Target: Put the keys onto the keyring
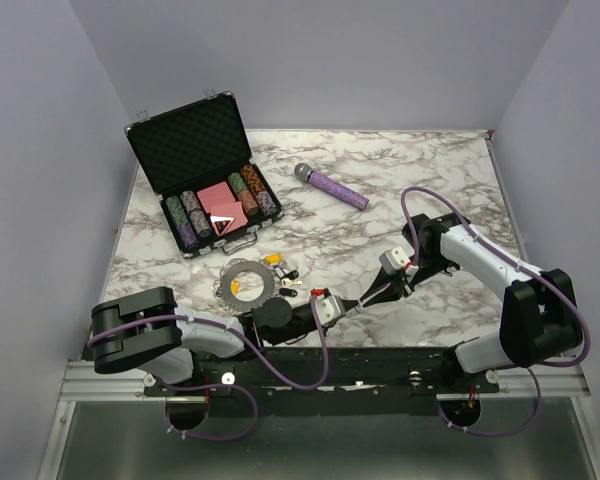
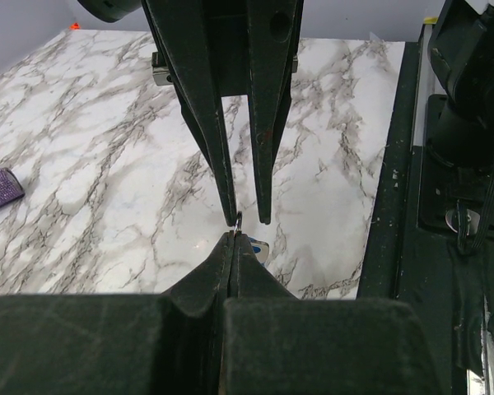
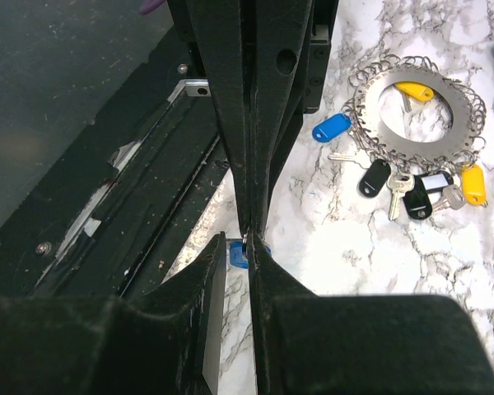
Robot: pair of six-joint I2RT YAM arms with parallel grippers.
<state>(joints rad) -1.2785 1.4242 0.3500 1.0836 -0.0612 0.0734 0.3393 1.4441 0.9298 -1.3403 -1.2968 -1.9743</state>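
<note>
Right wrist view: one blue key (image 3: 237, 253) sits where the two pincers meet, well apart from the keyring (image 3: 369, 103).
The left pincer (image 3: 247, 233) is fully closed and seems to pinch that key's metal end above the desk (image 3: 354, 247). The right pincer (image 2: 247, 220) stands slightly parted beside it, clearly gripping nothing. This looks like a handover or regrip; next the key must travel to the keyring and be threaded on. Count: one keyring, with one blue-capped key (image 3: 331, 126), two yellow (image 3: 473, 183), three dark (image 3: 375, 177) and some bare keys beside it.
</note>
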